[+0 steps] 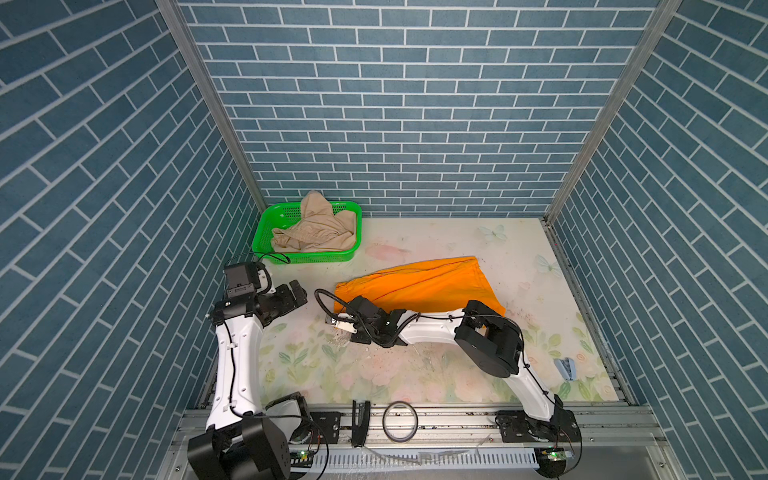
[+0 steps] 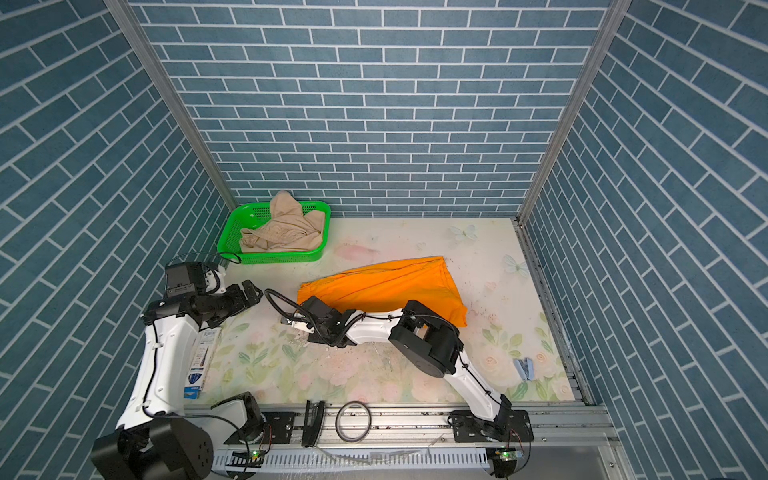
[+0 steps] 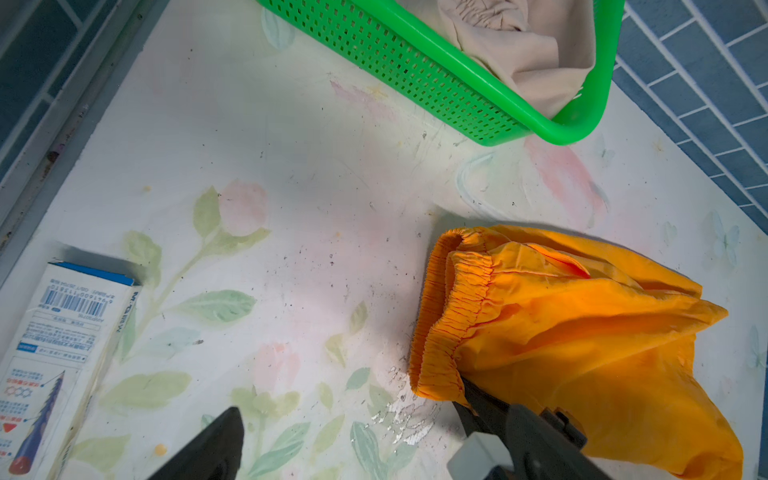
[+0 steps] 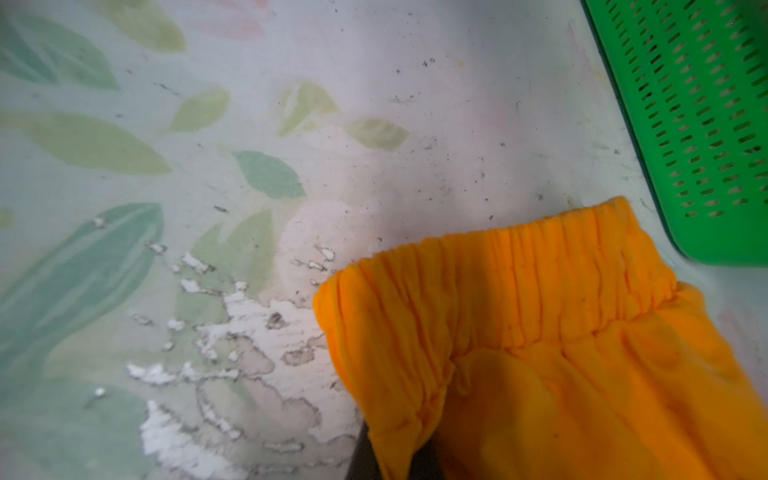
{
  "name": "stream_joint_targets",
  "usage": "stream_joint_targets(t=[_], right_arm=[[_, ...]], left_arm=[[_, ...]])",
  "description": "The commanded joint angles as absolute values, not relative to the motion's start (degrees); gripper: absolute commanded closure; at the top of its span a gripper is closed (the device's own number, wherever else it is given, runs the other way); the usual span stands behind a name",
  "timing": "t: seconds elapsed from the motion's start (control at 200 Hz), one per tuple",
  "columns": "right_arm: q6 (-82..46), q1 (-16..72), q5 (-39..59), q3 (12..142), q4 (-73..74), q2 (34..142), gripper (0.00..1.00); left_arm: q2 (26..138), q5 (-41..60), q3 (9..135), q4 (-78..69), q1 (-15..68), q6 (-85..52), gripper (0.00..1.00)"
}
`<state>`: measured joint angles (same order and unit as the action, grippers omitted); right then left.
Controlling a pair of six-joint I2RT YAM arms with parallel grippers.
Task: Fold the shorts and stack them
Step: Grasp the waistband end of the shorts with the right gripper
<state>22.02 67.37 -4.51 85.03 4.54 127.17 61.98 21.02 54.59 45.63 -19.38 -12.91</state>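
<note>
We find the orange shorts (image 1: pixel 419 286) lying on the desk (image 1: pixel 415 374) right of centre, seemingly doubled lengthwise, with the gathered waistband toward the left arm. The right tool (image 1: pixel 347 306) is pinched tight on the near corner of that waistband, and the right wrist view shows cloth caught between its dark fingers. The left tool (image 1: pixel 296 294) hangs spread wide, holding nothing, near the waistband but apart from it. The beige shorts (image 1: pixel 316 232) sit crumpled in the green basket (image 1: pixel 307 257) at the far left corner, one part draped over its back rim. We judge both pairs light, thin and limp. Lifted by one point they will likely sag out of shape, so the thicker ribbed elastic looks the surest hold, best taken at both corners. Around them are a printed carton (image 2: pixel 203 357) beside the left arm, a blue stapler (image 1: pixel 566 368) near the right edge, and a black stapler (image 1: pixel 360 419) and tape ring (image 1: pixel 400 420) on the front rail. None of these lies on the cloth. The right forearm hides the shorts' near edge in both top views, and the basket stands close to the waistband end.
</note>
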Motion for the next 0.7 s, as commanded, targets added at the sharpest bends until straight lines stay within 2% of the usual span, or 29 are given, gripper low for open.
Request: stream_joint_targets(t=[0.0,0.28,0.495,0.695], right_arm=[[15.85,66.05,2.4,80.18,12.21,122.27,1.0],[7.95,63.2,8.48,70.67,25.65,118.52,1.0],[5.81,62.76,9.12,67.68,30.59,117.34,1.0],[5.45,62.78,9.5,66.56,33.06,117.16,1.0]], left_arm=[[63.13,24.15,53.73,45.88,-19.71,-13.45,0.0],[64.36,38.15,45.73,33.12,-18.87,-24.14,0.0],[67.03,44.11,38.91,20.19,-15.76,-33.08,0.0],[70.63,44.64,35.98,12.03,-12.22,-37.06,0.0]])
